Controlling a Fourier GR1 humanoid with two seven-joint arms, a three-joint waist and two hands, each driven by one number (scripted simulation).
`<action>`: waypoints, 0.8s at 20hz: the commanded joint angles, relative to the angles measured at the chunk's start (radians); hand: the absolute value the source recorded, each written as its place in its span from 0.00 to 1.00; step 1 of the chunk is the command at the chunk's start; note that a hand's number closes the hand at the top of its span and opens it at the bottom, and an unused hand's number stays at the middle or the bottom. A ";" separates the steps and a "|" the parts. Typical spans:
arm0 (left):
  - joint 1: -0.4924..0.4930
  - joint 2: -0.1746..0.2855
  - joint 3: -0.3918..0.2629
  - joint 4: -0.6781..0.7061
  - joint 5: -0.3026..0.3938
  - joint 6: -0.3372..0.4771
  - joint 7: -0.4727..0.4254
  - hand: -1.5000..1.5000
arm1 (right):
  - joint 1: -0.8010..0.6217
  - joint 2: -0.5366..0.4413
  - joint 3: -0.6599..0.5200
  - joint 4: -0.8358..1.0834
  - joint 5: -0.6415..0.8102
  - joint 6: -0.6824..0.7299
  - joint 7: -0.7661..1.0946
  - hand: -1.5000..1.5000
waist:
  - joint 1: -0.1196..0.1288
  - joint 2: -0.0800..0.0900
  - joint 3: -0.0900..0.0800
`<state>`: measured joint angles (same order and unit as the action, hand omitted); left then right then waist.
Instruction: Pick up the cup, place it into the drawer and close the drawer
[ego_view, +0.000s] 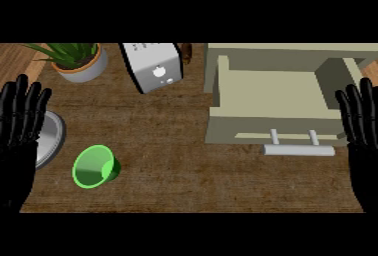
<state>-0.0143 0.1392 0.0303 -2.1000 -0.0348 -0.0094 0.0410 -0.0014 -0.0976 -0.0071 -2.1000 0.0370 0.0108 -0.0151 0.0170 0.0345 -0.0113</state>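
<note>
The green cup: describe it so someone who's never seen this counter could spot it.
Look at the brown counter's left half, below the potted plant. Right of the round grey metal plate sits the bright green cup, the only lime-coloured thing.

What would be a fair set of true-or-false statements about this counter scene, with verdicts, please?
1. The green cup rests on the counter, left of the drawer. True.
2. The drawer is shut. False: it is pulled open, its handle towards the robot.
3. One hand holds the cup. False: the left hand and the right hand are both open at the view's edges, apart from the cup.
4. A silver-and-black box stands between the potted plant and the drawer. True.
5. The cup is outside the drawer. True.
</note>
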 joint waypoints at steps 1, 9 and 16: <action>0.020 -0.031 -0.004 0.074 -0.008 -0.001 -0.079 0.00 | -0.030 0.019 0.033 0.048 0.016 -0.003 0.037 0.00 | -0.015 -0.034 0.011; 0.154 -0.123 -0.055 -0.067 0.214 -0.049 0.010 0.00 | -0.024 0.014 0.017 -0.004 -0.160 0.073 0.138 0.00 | -0.014 -0.036 0.011; 0.131 -0.112 -0.021 -0.035 0.216 -0.054 0.010 0.00 | -0.042 0.058 0.068 0.054 -0.076 0.047 0.080 0.00 | -0.016 -0.035 0.011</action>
<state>0.1261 0.0326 0.0110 -2.1439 0.1775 -0.0633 0.0341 -0.0352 -0.0686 0.0177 -2.0569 -0.0850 0.0759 0.0761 0.0026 0.0001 -0.0002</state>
